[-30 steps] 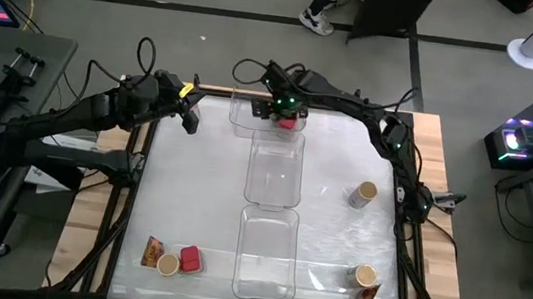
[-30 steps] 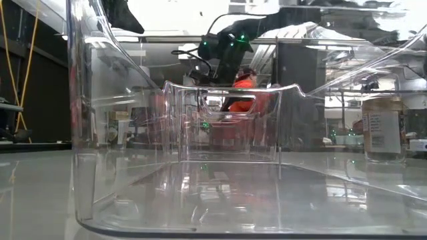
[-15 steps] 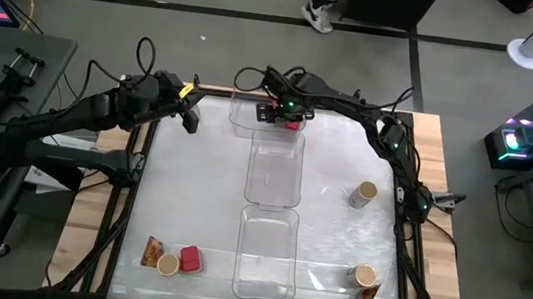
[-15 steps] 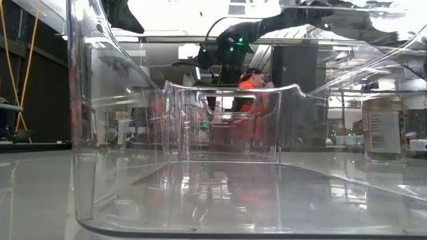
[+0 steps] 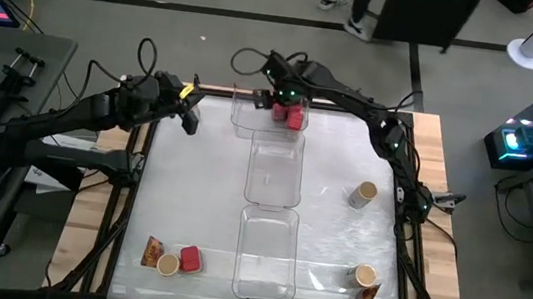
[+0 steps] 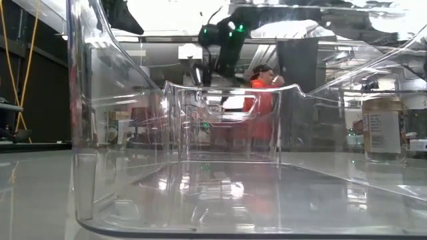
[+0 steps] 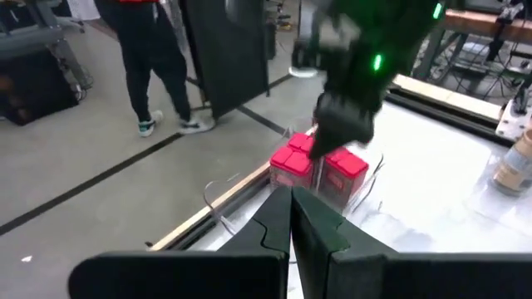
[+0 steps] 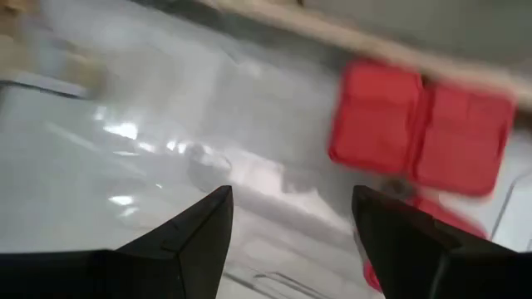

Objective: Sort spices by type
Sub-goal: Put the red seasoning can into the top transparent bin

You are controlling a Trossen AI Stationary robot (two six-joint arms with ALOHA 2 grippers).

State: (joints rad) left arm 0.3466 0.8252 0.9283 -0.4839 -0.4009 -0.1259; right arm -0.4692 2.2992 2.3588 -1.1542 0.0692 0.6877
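Observation:
Three red boxy containers point(image 5: 291, 115) are in the far clear tray point(image 5: 245, 117): two side by side point(image 8: 420, 124) and one below them point(image 8: 432, 224). My right gripper point(image 5: 274, 97) is open above that tray, just left of the boxes, touching nothing; the left wrist view shows it point(image 7: 332, 137) over the boxes point(image 7: 320, 170). On the table stand a fourth red box point(image 5: 191, 259), tan-topped jars point(image 5: 363, 194) point(image 5: 364, 275) point(image 5: 168, 264) and brown-orange packets point(image 5: 151, 252) point(image 5: 365, 298). My left gripper point(image 5: 189, 121) waits shut at the far left corner.
Two more clear trays point(image 5: 274, 171) point(image 5: 266, 255) lie in a line down the table's middle, toward the near edge. The nearest tray's wall point(image 6: 87, 133) fills the low view, with a jar point(image 6: 382, 127) to its right. A person stands on the floor beyond the far edge point(image 5: 364, 0).
My right gripper has left the red box it carried in the far tray beside the others. It has risen and drawn away toward the table's far left. The person beyond the far edge has stepped to the right.

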